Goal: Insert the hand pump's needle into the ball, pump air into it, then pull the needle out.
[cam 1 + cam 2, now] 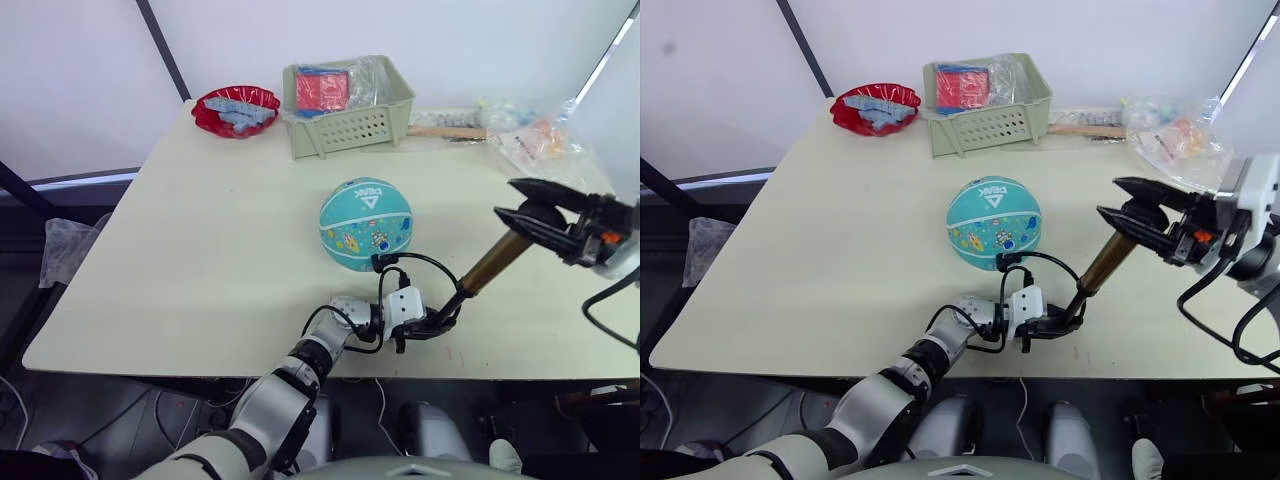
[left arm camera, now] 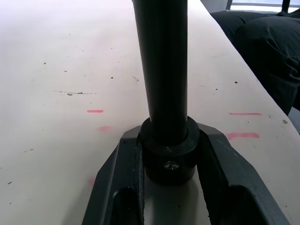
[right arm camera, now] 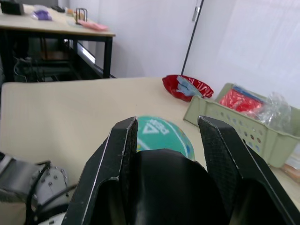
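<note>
The teal ball (image 1: 365, 222) rests mid-table with its white triangle logo facing up. The hand pump (image 1: 495, 262) leans to the ball's right, gold barrel slanting up and away to the right. My left gripper (image 1: 432, 322) is shut on the pump's black bottom end cap (image 2: 168, 159) at table level, just in front of the ball. My right gripper (image 1: 530, 213) is shut on the black T-handle (image 3: 164, 183) at the raised end. The thin black hose (image 1: 420, 262) loops from the pump's base to the ball's near side. The needle at the hose tip is too small to make out.
A green perforated basket (image 1: 350, 125) holding red and clear packets stands at the back. A red bowl (image 1: 237, 108) is at the back left, and plastic bags (image 1: 530, 135) lie at the back right. The table's front edge (image 1: 300, 372) runs just under my left wrist.
</note>
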`<state>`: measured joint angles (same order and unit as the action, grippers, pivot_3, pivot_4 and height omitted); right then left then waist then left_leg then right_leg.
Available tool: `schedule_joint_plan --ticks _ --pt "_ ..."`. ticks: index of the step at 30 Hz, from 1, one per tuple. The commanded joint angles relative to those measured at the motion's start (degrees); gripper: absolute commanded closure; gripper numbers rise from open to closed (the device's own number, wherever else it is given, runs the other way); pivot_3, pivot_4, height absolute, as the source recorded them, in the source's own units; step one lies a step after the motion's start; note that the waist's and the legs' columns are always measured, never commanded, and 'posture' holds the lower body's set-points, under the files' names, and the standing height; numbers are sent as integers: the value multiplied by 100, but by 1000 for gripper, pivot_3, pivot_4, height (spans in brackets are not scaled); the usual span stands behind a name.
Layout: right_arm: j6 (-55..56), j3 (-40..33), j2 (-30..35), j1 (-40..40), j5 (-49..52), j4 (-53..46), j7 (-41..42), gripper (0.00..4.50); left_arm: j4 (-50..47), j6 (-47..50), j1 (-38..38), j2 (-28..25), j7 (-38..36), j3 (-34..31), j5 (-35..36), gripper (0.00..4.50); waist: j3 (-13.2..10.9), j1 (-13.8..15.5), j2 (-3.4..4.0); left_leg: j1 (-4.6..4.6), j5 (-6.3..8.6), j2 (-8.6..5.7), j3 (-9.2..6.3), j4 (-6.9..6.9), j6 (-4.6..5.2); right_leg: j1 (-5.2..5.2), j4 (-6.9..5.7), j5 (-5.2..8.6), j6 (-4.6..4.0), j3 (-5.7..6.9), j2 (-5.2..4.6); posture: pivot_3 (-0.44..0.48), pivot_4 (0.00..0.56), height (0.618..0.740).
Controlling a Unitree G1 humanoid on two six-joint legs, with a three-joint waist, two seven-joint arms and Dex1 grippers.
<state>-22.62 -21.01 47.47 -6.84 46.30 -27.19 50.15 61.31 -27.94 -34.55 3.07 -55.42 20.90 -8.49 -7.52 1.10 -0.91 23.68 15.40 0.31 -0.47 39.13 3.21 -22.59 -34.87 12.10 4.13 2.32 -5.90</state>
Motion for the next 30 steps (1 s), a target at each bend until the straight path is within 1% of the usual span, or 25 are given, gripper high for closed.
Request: schedule_joint_plan --ticks 1,6,13,17,20,23,24,25,27,30 --pt "288 704 -302 461 -812 210 -2 2952 366 237 346 -167 -97 294 -374 3466 20 -6 -13 -1 0 2 -1 0 0 0 -1 0 0 0 2 0 150 738" --pt "924 1496 -827 815 -1656 737 -32 2952 324 228 381 -184 -89 286 -371 3466 65 -12 -45 -3 0 5 -3 -2 0 1 0 1 0 1 7 0 150 738" --pt "1501 2093 -1226 1018 -2310 1079 -75 2952 269 215 381 -214 -91 282 -361 3466 79 -16 -34 -10 0 8 -5 -4 -1 4 -2 1 -1 1 12 0 150 738" --pt "1421 1902 -1305 802 -2033 776 -99 2953 243 200 404 -246 -94 290 -372 3466 77 -22 -22 -9 0 8 -3 -5 -1 3 -1 1 -2 0 12 0 150 738" --pt "1289 1770 -1229 667 -1885 602 -78 2953 244 200 410 -259 -91 292 -377 3466 70 -25 -10 -9 0 8 -4 -5 -1 2 -2 1 -2 0 13 0 150 738" --pt "854 1284 -1020 245 -1233 191 -129 2953 243 184 427 -284 -111 309 -393 3466 55 -25 3 -6 0 8 -4 -5 -1 0 -2 1 -2 0 12 0 150 738" --pt "689 1093 -942 87 -980 75 -163 2953 247 176 435 -292 -115 315 -400 3466 30 -25 23 -4 0 8 -2 -5 -1 -3 -2 0 -2 0 12 0 150 738" --pt "545 941 -879 -31 -759 1 -189 2953 248 175 441 -296 -118 318 -403 3466 25 -22 27 3 0 6 1 -3 -1 -8 -2 0 -3 -2 8 0 150 738" --pt "301 683 -755 -214 -416 -68 -208 2953 258 163 458 -306 -116 328 -415 3466 9 -19 42 4 0 6 -2 -4 -1 -8 -2 0 -3 -1 10 0 150 738" --pt "5 352 -501 -473 -81 -84 -186 2953 265 155 472 -312 -121 336 -418 3466 -7 -18 44 8 0 5 -1 -5 -1 -8 -1 0 -3 -1 9 0 150 738"
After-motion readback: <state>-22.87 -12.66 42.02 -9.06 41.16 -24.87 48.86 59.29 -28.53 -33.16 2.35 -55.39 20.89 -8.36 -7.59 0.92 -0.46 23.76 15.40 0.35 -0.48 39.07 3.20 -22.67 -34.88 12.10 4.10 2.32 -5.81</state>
